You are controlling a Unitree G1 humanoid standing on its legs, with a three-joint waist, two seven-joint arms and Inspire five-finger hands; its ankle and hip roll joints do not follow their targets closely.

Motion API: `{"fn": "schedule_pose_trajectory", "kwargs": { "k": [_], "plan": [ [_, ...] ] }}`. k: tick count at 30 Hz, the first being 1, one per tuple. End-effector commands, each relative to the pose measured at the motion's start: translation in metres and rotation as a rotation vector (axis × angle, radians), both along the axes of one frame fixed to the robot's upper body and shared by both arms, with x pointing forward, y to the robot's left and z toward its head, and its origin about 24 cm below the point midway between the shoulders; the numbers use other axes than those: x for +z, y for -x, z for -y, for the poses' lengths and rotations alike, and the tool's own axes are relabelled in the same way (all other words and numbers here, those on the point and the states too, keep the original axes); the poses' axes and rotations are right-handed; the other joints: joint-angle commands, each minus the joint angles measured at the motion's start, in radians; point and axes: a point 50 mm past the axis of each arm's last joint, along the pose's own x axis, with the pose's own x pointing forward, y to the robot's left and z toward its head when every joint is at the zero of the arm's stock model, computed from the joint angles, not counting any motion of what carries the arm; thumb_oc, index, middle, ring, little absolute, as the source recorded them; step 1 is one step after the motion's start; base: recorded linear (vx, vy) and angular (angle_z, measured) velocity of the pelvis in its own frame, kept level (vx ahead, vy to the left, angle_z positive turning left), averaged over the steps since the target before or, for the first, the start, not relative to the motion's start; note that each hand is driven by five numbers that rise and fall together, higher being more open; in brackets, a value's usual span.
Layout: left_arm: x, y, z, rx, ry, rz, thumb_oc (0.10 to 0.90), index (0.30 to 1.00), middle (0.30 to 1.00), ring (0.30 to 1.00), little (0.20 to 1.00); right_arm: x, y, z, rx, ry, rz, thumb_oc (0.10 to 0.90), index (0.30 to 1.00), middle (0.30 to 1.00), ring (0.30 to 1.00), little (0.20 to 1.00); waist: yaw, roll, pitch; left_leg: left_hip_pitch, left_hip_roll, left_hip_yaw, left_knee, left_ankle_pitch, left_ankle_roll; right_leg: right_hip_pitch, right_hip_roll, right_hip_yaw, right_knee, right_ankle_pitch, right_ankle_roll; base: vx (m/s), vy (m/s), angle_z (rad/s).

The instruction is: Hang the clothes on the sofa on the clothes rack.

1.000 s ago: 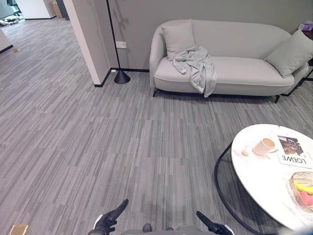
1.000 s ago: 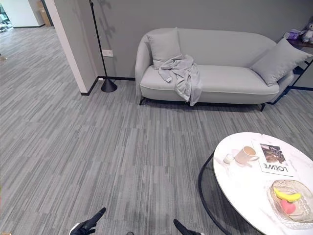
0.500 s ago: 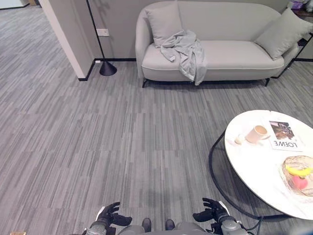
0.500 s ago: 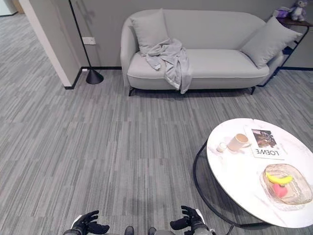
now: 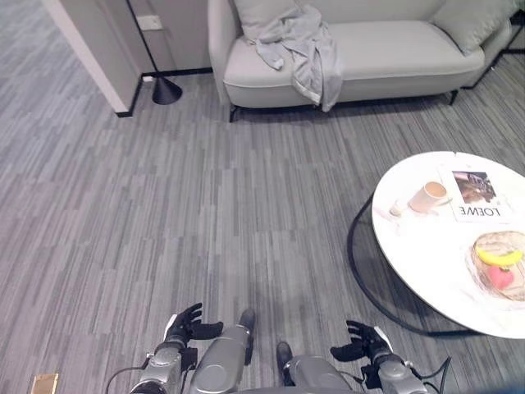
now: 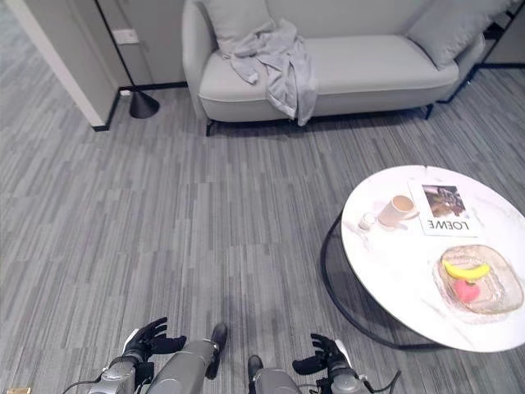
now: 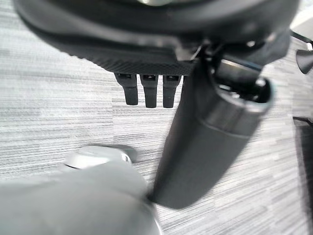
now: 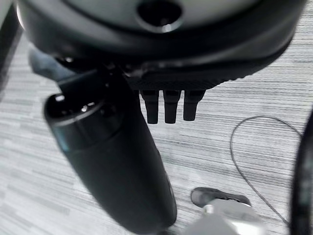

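Observation:
A light grey garment (image 5: 299,41) lies crumpled on the left part of the pale grey sofa (image 5: 394,49), one end hanging over the seat's front edge. A cushion (image 6: 236,16) stands behind it. Both hands hang low, far from the sofa across the carpet. My left hand (image 5: 182,316) has relaxed fingers and holds nothing; the left wrist view shows its fingers (image 7: 146,90) straight over the floor. My right hand (image 5: 361,338) is likewise open and empty, with its fingers (image 8: 166,105) hanging straight in the right wrist view.
A round white table (image 5: 426,254) on a black frame stands to the right, bearing a cup (image 5: 428,196), a magazine (image 5: 476,197) and a glass bowl of fruit (image 5: 500,267). A floor lamp's black base (image 5: 166,90) and a wall corner (image 5: 90,49) stand left of the sofa.
The camera has tipped down and moved, so the sofa has slid up the picture and both hands show higher. The garment lies as before.

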Motion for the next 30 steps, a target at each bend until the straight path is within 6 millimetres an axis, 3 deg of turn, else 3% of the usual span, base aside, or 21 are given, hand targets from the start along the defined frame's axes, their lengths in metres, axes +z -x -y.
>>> {"fn": "schedule_pose_trajectory", "kwargs": {
  "k": [1, 2, 4, 6, 8, 10, 12, 13, 14, 15, 16, 18, 19, 20, 22, 24, 25, 27, 28, 29, 30],
  "plan": [
    [-0.008, 0.029, -0.001, -0.021, -0.02, -0.053, 0.8, 0.9, 0.9, 0.9, 0.9, 0.018, -0.019, 0.005, -0.006, 0.003, 0.15, 0.8, 0.9, 0.9, 0.9, 0.9, 0.05, -0.065, -0.049, -0.165, 0.003, 0.101, -0.033, 0.033, 0.045, 0.302, -0.103, 0.035, -0.176, 0.007, 0.146, 0.65, 0.307, -0.06],
    [-0.008, 0.033, -0.006, 0.01, -0.02, -0.061, 0.8, 0.9, 0.9, 0.9, 0.9, 0.017, -0.018, 0.0, 0.007, -0.015, 0.147, 0.8, 0.9, 0.9, 0.9, 0.9, 0.067, -0.067, -0.073, -0.13, -0.001, 0.106, -0.033, 0.037, 0.05, 0.321, -0.125, 0.061, -0.171, 0.005, 0.159, 0.77, 0.376, -0.37],
    [-0.012, 0.043, -0.008, 0.038, -0.011, -0.084, 0.8, 0.9, 0.9, 0.9, 0.9, 0.014, -0.011, -0.003, 0.027, -0.029, 0.129, 0.8, 0.9, 0.9, 0.9, 0.9, 0.079, -0.076, -0.124, -0.079, -0.036, 0.083, -0.033, 0.147, 0.058, 0.335, -0.181, 0.059, -0.139, 0.071, 0.2, 0.82, 0.391, -0.73],
    [-0.015, 0.052, -0.011, 0.066, -0.005, -0.115, 0.8, 0.9, 0.9, 0.9, 0.9, 0.009, -0.003, -0.005, 0.027, -0.052, 0.095, 0.8, 0.9, 0.9, 0.9, 0.9, 0.083, -0.097, -0.153, -0.001, -0.08, 0.067, -0.033, 0.163, 0.078, 0.282, -0.238, 0.042, 0.027, 0.272, 0.274, 0.74, 0.332, -0.53],
    [-0.013, 0.049, -0.014, 0.068, -0.007, -0.109, 0.8, 0.9, 0.9, 0.9, 0.9, 0.008, -0.003, -0.005, 0.017, -0.058, 0.09, 0.8, 0.9, 0.9, 0.9, 0.9, 0.07, -0.075, -0.129, 0.105, -0.086, 0.064, -0.033, 0.123, 0.1, 0.18, -0.269, -0.003, 0.276, 0.456, 0.263, 0.54, 0.35, -0.31],
    [-0.009, 0.041, -0.017, 0.037, -0.024, -0.085, 0.8, 0.9, 0.9, 0.9, 0.9, 0.008, -0.004, -0.005, 0.015, -0.058, 0.095, 0.8, 0.9, 0.9, 0.9, 0.9, 0.041, -0.046, -0.092, 0.209, -0.084, 0.054, -0.033, 0.063, 0.136, 0.056, -0.324, -0.092, 0.456, 0.516, 0.211, 0.48, 0.386, 0.02],
    [-0.005, 0.03, -0.018, 0.006, -0.038, -0.053, 0.8, 0.9, 0.9, 0.9, 0.9, 0.007, -0.001, -0.005, 0.005, -0.06, 0.09, 0.8, 0.9, 0.9, 0.9, 0.9, 0.004, -0.015, -0.064, 0.275, -0.061, 0.033, -0.033, 0.027, 0.146, -0.074, -0.312, -0.185, 0.5, 0.367, 0.17, 0.48, 0.194, 0.55],
    [-0.003, 0.028, -0.019, 0.002, -0.04, -0.045, 0.8, 0.9, 0.9, 0.9, 0.9, 0.006, 0.001, -0.005, 0.003, -0.063, 0.086, 0.8, 0.9, 0.9, 0.9, 0.9, -0.013, -0.01, -0.06, 0.303, -0.057, 0.016, -0.033, 0.012, 0.145, -0.106, -0.287, -0.219, 0.463, 0.305, 0.165, 0.7, 0.014, 1.0],
    [0.0, 0.021, -0.02, -0.006, -0.048, -0.023, 0.8, 0.9, 0.9, 0.9, 0.9, 0.006, 0.003, -0.004, 0.002, -0.059, 0.078, 0.8, 0.9, 0.9, 0.9, 0.9, -0.046, -0.012, -0.043, 0.369, -0.061, -0.007, -0.033, -0.041, 0.143, -0.184, -0.237, -0.285, 0.332, 0.257, 0.186, 0.82, -0.052, 0.97],
    [0.0, 0.02, -0.021, -0.014, -0.062, -0.02, 0.8, 0.9, 0.9, 0.9, 0.9, 0.007, 0.001, -0.003, 0.016, -0.05, 0.08, 0.8, 0.9, 0.9, 0.9, 0.9, -0.065, -0.027, -0.034, 0.437, -0.087, -0.021, -0.033, -0.099, 0.138, -0.244, -0.183, -0.336, 0.169, 0.278, 0.204, 0.65, -0.058, 0.61],
    [0.0, 0.02, -0.021, -0.014, -0.062, -0.019, 0.8, 0.9, 0.9, 0.9, 0.9, 0.007, 0.0, -0.003, 0.017, -0.05, 0.08, 0.8, 0.9, 0.9, 0.9, 0.9, -0.066, -0.025, -0.033, 0.438, -0.084, -0.023, -0.033, -0.099, 0.137, -0.237, -0.18, -0.339, 0.158, 0.284, 0.204, 0.62, -0.083, 0.01],
    [0.0, 0.02, -0.018, -0.023, -0.063, -0.021, 0.8, 0.9, 0.9, 0.9, 0.9, 0.006, 0.002, -0.003, 0.016, -0.047, 0.07, 0.8, 0.9, 0.9, 0.9, 0.9, -0.098, -0.054, -0.032, 0.526, -0.109, -0.057, -0.033, -0.16, 0.124, -0.266, -0.083, -0.345, -0.123, 0.333, 0.249, 0.61, -0.095, -0.06],
    [0.0, 0.02, -0.018, -0.023, -0.063, -0.021, 0.8, 0.9, 0.9, 0.9, 0.9, 0.006, 0.002, -0.003, 0.016, -0.047, 0.07, 0.8, 0.9, 0.9, 0.9, 0.9, -0.098, -0.054, -0.032, 0.526, -0.109, -0.057, -0.033, -0.16, 0.124, -0.265, -0.083, -0.345, -0.124, 0.334, 0.249, 0.76, -0.13, 0.26],
    [-0.002, 0.02, -0.017, -0.034, -0.065, -0.033, 0.8, 0.9, 0.9, 0.9, 0.9, 0.005, 0.007, 0.0, 0.005, -0.036, 0.057, 0.8, 0.9, 0.9, 0.9, 0.9, -0.125, -0.071, -0.037, 0.586, -0.116, -0.105, -0.033, -0.203, 0.112, -0.337, -0.045, -0.337, -0.231, 0.361, 0.283, 0.73, -0.15, 0.23],
    [-0.003, 0.021, -0.014, -0.039, -0.047, -0.034, 0.8, 0.9, 0.9, 0.9, 0.9, 0.004, 0.012, 0.003, -0.009, -0.041, 0.054, 0.8, 0.9, 0.9, 0.9, 0.9, -0.147, -0.073, -0.061, 0.631, -0.104, -0.147, -0.033, -0.223, 0.098, -0.331, -0.034, -0.323, -0.231, 0.355, 0.264, 0.92, -0.237, 0.39],
    [-0.005, 0.027, -0.012, -0.033, -0.036, -0.046, 0.8, 0.9, 0.9, 0.9, 0.9, 0.003, 0.016, 0.005, -0.015, -0.037, 0.043, 0.8, 0.9, 0.9, 0.9, 0.9, -0.146, -0.064, -0.074, 0.651, -0.072, -0.149, -0.033, -0.207, 0.088, -0.296, -0.029, -0.33, -0.231, 0.373, 0.245, 0.64, -0.197, 0.74],
    [-0.009, 0.033, -0.008, -0.06, -0.035, -0.072, 0.8, 0.9, 0.9, 0.9, 0.9, 0.004, 0.02, 0.012, -0.034, -0.031, 0.04, 0.8, 0.9, 0.9, 0.9, 0.9, -0.152, -0.045, -0.092, 0.661, -0.017, -0.135, 0.027, -0.154, 0.062, -0.242, -0.007, -0.299, -0.231, 0.382, 0.219, 0.72, -0.242, 0.61],
    [-0.01, 0.035, -0.005, -0.066, -0.026, -0.086, 0.8, 0.9, 0.9, 0.9, 0.9, 0.005, 0.023, 0.019, -0.052, -0.013, 0.034, 0.8, 0.9, 0.9, 0.9, 0.9, -0.148, -0.034, -0.085, 0.554, 0.008, -0.094, 0.323, -0.04, 0.019, -0.163, -0.018, -0.29, -0.231, 0.367, 0.195, 0.68, -0.252, 0.62],
    [-0.01, 0.035, -0.005, -0.066, -0.027, -0.086, 0.8, 0.9, 0.9, 0.9, 0.9, 0.004, 0.023, 0.019, -0.053, -0.014, 0.034, 0.8, 0.9, 0.9, 0.9, 0.9, -0.149, -0.037, -0.087, 0.55, 0.004, -0.096, 0.323, -0.038, 0.019, -0.166, -0.022, -0.29, -0.231, 0.368, 0.196, 0.37, -0.177, 0.46],
    [-0.009, 0.034, -0.006, -0.063, -0.027, -0.08, 0.8, 0.9, 0.9, 0.9, 0.9, 0.006, 0.021, 0.022, -0.066, -0.013, 0.048, 0.8, 0.9, 0.9, 0.9, 0.9, -0.138, -0.042, -0.072, 0.475, 0.007, -0.098, 0.52, 0.045, 0.011, -0.127, -0.017, -0.27, -0.231, 0.348, 0.175, 0.51, -0.314, 0.07],
    [-0.008, 0.033, -0.007, -0.057, -0.027, -0.073, 0.8, 0.9, 0.9, 0.9, 0.9, 0.007, 0.021, 0.031, -0.084, 0.021, 0.038, 0.8, 0.9, 0.9, 0.9, 0.9, -0.102, -0.068, -0.048, 0.307, -0.035, -0.081, 0.775, 0.097, 0.035, -0.051, -0.022, -0.22, -0.231, 0.29, 0.142, 0.51, -0.304, 0.0]
  ]
}}
